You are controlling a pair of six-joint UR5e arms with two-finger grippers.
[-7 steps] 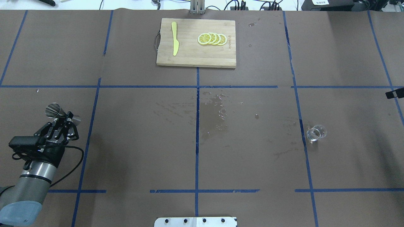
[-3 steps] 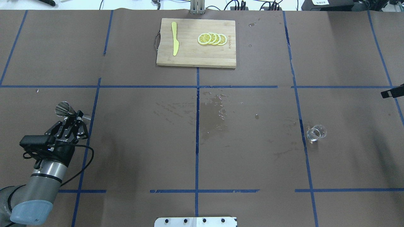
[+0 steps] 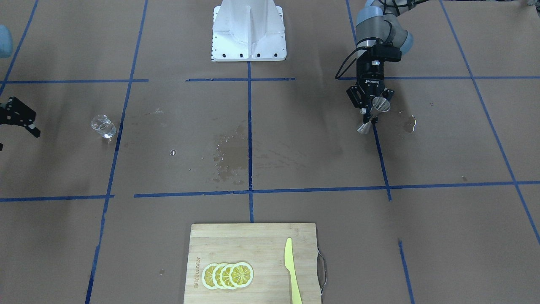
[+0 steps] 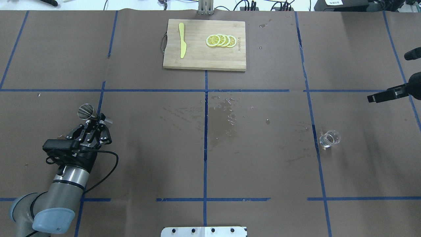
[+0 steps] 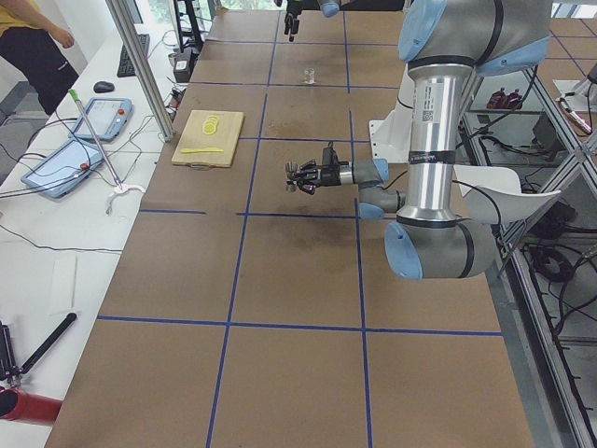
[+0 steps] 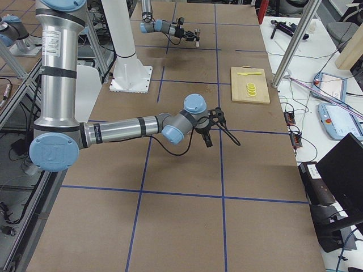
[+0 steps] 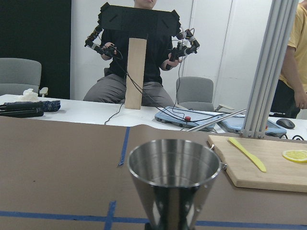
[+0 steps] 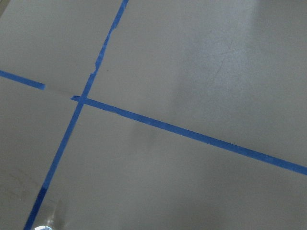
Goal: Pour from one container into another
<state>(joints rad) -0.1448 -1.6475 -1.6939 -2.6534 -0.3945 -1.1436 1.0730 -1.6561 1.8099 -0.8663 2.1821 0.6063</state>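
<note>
My left gripper (image 4: 98,121) is shut on the narrow waist of the steel jigger (image 4: 88,112), which it carries above the table's left part. In the left wrist view the jigger (image 7: 173,177) stands upright with its open mouth up. From the front, the jigger (image 3: 374,113) hangs in the left gripper (image 3: 371,110) over a blue tape line. The clear glass cup (image 4: 329,138) stands alone on the right part of the table. My right gripper (image 4: 386,85) hovers open and empty, right of and beyond the cup (image 3: 103,126). The right wrist view catches only the cup's rim (image 8: 43,226).
A wooden cutting board (image 4: 204,59) at the far middle carries a yellow knife (image 4: 182,39) and lemon slices (image 4: 221,40). A wet patch (image 4: 223,118) with droplets marks the table's centre. A small puddle (image 3: 409,123) lies near the jigger. The robot base (image 3: 249,29) is at the near edge.
My left gripper has carried the jigger to the right and a little away from the robot. The right gripper has come further in from the right edge, toward the left.
</note>
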